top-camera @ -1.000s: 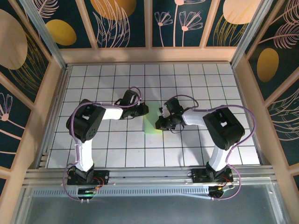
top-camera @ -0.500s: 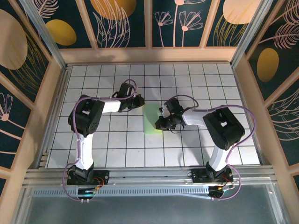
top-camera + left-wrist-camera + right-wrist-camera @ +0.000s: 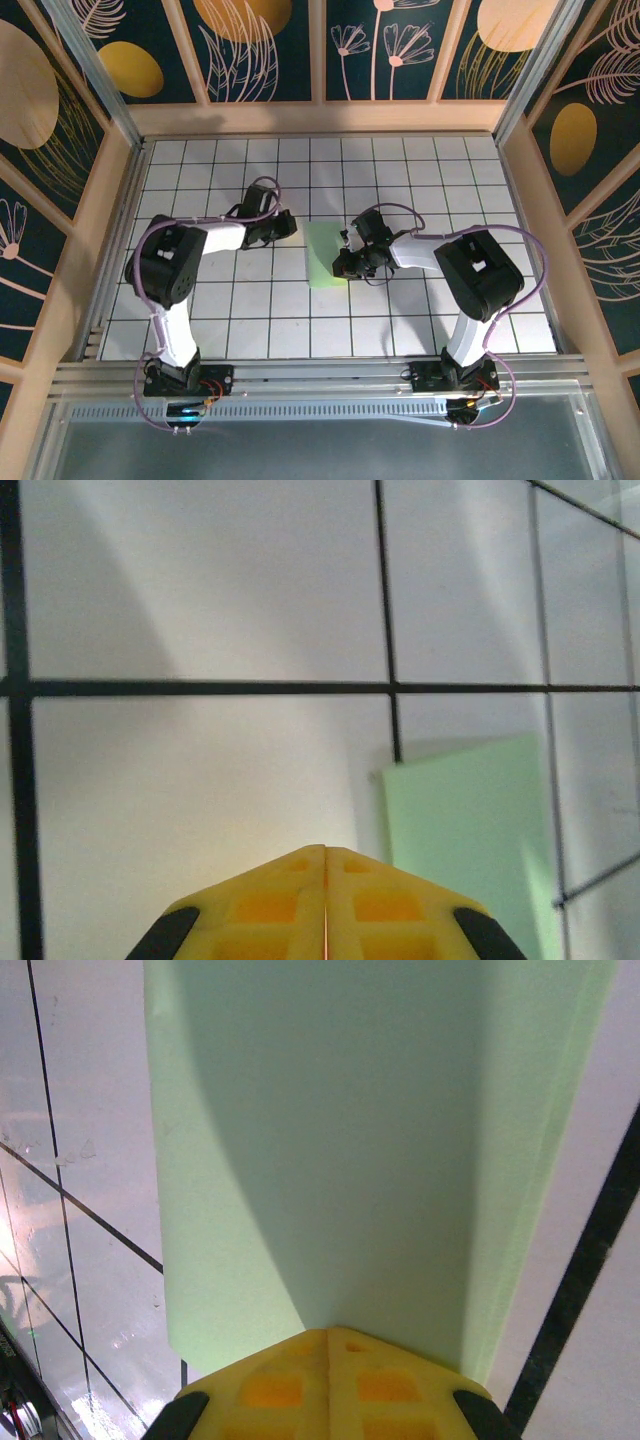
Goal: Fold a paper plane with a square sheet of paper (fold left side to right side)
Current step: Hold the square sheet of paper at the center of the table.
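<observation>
As right tool (image 3: 326,1334) overlaps the sheet (image 3: 320,250), left tool (image 3: 325,852) stands apart.

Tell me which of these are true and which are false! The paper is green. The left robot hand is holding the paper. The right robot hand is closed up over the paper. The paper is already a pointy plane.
1. The sheet of paper is green. True: it is a pale mint green.
2. The left gripper is holding the paper. False: it is shut on nothing, over bare tiles of the table, with the paper off to one side of it.
3. The right gripper is closed up over the paper. True: its yellow fingers meet with no gap, and the paper lies flat under them.
4. The paper is already a pointy plane. False: it is a flat, narrow rectangle with square corners.
</observation>
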Controlling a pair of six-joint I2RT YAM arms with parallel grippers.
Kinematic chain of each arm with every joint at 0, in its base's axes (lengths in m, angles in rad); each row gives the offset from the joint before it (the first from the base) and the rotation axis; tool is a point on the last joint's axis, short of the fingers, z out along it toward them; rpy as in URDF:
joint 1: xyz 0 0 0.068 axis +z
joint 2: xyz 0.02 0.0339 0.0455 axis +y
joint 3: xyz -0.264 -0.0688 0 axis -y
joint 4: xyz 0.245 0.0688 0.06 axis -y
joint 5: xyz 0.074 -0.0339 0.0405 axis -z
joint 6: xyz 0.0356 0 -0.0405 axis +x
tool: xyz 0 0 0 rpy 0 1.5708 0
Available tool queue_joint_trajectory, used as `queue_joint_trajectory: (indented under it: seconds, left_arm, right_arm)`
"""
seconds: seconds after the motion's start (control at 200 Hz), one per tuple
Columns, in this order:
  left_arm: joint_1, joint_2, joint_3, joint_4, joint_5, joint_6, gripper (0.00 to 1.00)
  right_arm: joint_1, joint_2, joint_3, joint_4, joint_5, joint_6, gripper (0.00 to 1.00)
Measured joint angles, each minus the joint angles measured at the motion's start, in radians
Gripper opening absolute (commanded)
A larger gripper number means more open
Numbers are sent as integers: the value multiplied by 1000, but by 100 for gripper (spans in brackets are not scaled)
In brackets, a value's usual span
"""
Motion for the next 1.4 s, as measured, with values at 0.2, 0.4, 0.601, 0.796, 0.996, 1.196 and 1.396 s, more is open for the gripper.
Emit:
queue_joint_trajectory:
  seconds: [0.2, 0.4, 0.601, 0.796, 0.996, 1.196, 1.396]
  left_arm:
    - [-72, -159, -106, 5, 29, -31, 9]
    - [-153, -165, -165, 25, 96, -90, 8]
    - [-154, -92, -163, 40, 129, -103, 8]
    - [-154, -61, -149, 39, 122, -103, 7]
    - [-154, -36, -145, 40, 105, -102, 6]
    - [-154, -36, -145, 40, 98, -101, 4]
    - [-157, -36, -145, 40, 93, -101, 4]
  right_arm:
    - [0, 0, 0, 2, 0, 0, 0]
    - [0, 0, 0, 2, 0, 3, 0]
    - [0, 0, 0, 2, 0, 3, 0]
    - [1, 0, 0, 3, 0, 5, 0]
    - [1, -2, 2, 2, -2, 8, 0]
    - [-2, -2, 32, -34, 8, 16, 17]
    - [-43, -68, 41, -54, 3, 33, 39]
